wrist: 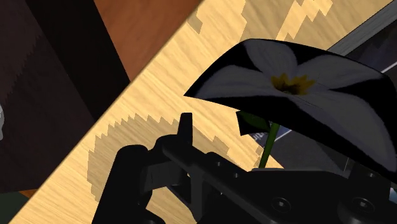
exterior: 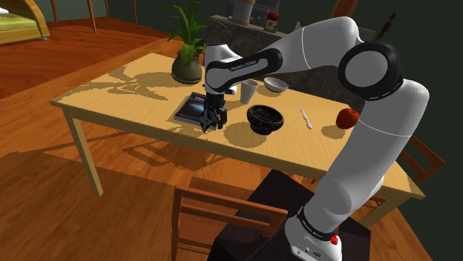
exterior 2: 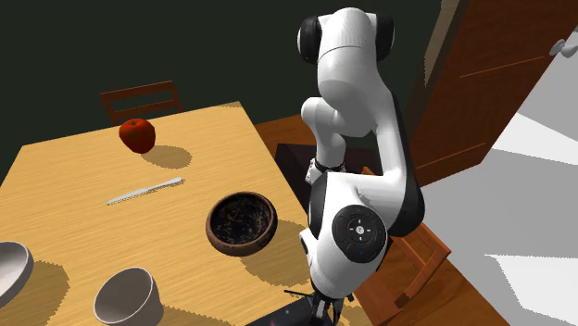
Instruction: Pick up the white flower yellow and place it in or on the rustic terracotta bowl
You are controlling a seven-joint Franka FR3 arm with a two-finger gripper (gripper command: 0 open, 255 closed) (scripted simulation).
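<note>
Pincer (exterior: 212, 123) sat low over the bench (exterior: 126, 93), white flower (wrist: 289, 83) right in front of it, bowl (exterior: 265, 119) nearby; couldn't tell if spread or pinching. Flower looked light and flimsy: I'd take the green stem (wrist: 270, 140), gently, not the petals.

A flower (wrist: 289, 79) with white petals and a yellow centre, set on a dark curved backing, sits close above the black gripper (wrist: 254, 191). Its green stem (wrist: 268, 143) runs down behind the gripper. Beneath lies a wooden table (wrist: 153, 95), with brown floor (wrist: 146, 32) past its edge
</note>
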